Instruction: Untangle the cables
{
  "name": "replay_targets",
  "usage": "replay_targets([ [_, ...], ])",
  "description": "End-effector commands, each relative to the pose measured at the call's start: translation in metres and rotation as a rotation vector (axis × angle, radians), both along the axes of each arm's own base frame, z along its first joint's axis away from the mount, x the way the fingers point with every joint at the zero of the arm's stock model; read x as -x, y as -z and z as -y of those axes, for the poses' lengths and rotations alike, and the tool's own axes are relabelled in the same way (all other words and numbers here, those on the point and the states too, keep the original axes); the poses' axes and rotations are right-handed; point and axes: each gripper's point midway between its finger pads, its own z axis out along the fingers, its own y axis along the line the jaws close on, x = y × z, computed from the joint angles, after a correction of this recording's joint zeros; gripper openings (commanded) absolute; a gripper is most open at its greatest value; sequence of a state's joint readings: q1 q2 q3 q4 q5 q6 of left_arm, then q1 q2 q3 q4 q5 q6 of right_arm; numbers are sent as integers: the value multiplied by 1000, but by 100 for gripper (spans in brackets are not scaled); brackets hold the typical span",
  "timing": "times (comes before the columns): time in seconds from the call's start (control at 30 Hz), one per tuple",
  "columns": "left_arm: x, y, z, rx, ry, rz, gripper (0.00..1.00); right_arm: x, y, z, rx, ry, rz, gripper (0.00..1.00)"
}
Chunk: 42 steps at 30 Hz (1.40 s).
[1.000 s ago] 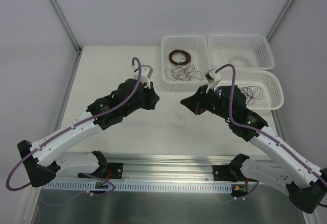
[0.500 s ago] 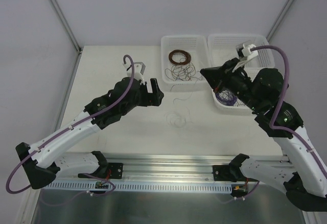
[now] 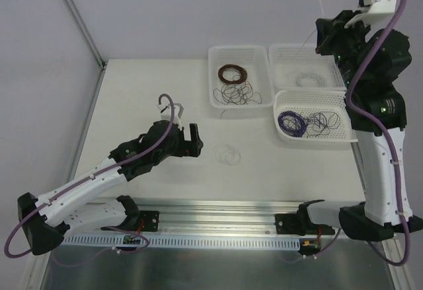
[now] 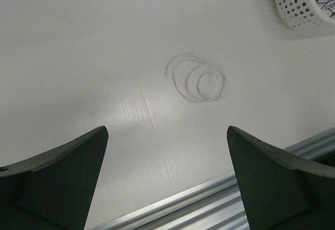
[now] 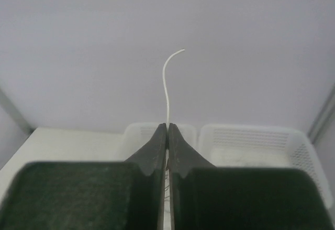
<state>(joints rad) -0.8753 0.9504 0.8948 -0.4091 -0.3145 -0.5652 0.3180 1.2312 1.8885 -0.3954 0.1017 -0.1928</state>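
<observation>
Right arm rears upright, right gripper (image 5: 167,129) pinching a white wire (image 5: 166,83); left arm stretches low, left gripper (image 4: 166,131) spread above white wire loops (image 4: 199,79).

Top external: high, looking down on whole table (image 3: 152,98). Left wrist: close above white wire loop (image 4: 199,79), shared. Right wrist: raised, faces far wall (image 5: 157,25).

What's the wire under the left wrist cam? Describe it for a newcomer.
Three white baskets sit at the far right of the white table. Nearer the arms, just ahead of the open left gripper, lies a small wire coil. Unlike the dark wires in the baskets, it is whitish and lies on bare table.
</observation>
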Motion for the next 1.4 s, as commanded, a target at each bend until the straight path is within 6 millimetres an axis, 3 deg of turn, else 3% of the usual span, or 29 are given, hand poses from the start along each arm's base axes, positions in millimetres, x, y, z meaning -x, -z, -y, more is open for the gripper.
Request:
replay_targets([
  [0.0, 6, 23, -1, 9, -14, -69, 99, -29, -39, 44, 19, 153, 120, 1],
  [0.03, 8, 30, 1, 2, -4, -87, 99, -36, -49, 49, 10, 162, 151, 1],
  [0.1, 10, 41, 0, -13, -5, -113, 99, -71, -41, 57, -4, 181, 135, 1],
  [0.13, 11, 46, 3, -9, -2, -131, 99, -79, -51, 69, -12, 197, 177, 1],
  [0.17, 13, 50, 4, -10, 2, -146, 99, -104, -38, 73, -11, 201, 158, 1],
  [0.27, 19, 64, 13, 23, 8, -210, 99, -140, -35, 88, -43, 214, 193, 1],
  [0.3, 21, 72, 15, 32, 1, -239, 99, -168, -14, 109, -48, 255, 155, 1],
  [0.37, 25, 83, 20, 36, 11, -278, 99, -197, 4, 114, -67, 230, 138, 1],
  [0.4, 26, 93, 20, 20, 5, -302, 99, -226, 38, 123, -66, 242, 76, 1],
  [0.47, 26, 101, 20, 3, 2, -320, 99, -249, 70, 131, -84, 249, 21, 1],
  [0.53, 25, 108, 21, -20, 0, -335, 99, -279, 129, 145, -88, 274, -86, 1],
  [0.63, 22, 114, 26, -45, 9, -353, 99, -302, 210, 162, -93, 318, -233, 9],
  [0.67, 22, 116, 28, -48, 15, -359, 99, -304, 227, 166, -97, 331, -265, 14],
  [0.7, 20, 114, 31, -46, 21, -358, 99, -304, 244, 170, -99, 340, -299, 33],
  [0.73, 22, 118, 34, -49, 34, -378, 99, -302, 268, 178, -98, 380, -341, 46],
  [0.77, 22, 119, 36, -49, 38, -384, 99, -300, 277, 179, -97, 383, -366, 55],
  [0.8, 23, 120, 37, -50, 44, -393, 99, -296, 281, 179, -96, 385, -383, 67],
  [0.83, 24, 120, 39, -44, 50, -398, 99, -292, 288, 176, -98, 374, -410, 72],
  [0.9, 27, 123, 38, -37, 43, -414, 99, -277, 277, 157, -129, 298, -418, 81],
  [0.93, 28, 124, 38, -30, 39, -417, 99, -269, 289, 150, -134, 280, -449, 83],
  [1.0, 31, 127, 35, -21, 22, -428, 99, -252, 266, 130, -111, 244, -421, 86],
  [1.07, 34, 130, 32, -16, 9, -438, 99, -233, 269, 115, -78, 231, -450, 88],
  [1.1, 34, 128, 32, -2, 1, -441, 99, -221, 252, 99, -64, 206, -432, 88],
  [1.17, 37, 131, 29, 1, -11, -449, 99, -198, 266, 81, -59, 169, -509, 88],
  [1.2, 38, 130, 28, 11, -20, -450, 99, -180, 254, 62, -56, 124, -506, 88],
  [1.23, 37, 129, 28, 17, -24, -447, 99, -169, 259, 52, -68, 107, -529, 88],
  [1.27, 38, 132, 25, 13, -36, -450, 99, -152, 278, 32, -71, 65, -579, 87],
  [1.3, 38, 131, 24, 16, -41, -443, 99, -135, 269, 13, -83, -2, -561, 86],
  [1.37, 37, 132, 20, 12, -56, -435, 99, -106, 279, -28, -76, -111, -589, 82],
])
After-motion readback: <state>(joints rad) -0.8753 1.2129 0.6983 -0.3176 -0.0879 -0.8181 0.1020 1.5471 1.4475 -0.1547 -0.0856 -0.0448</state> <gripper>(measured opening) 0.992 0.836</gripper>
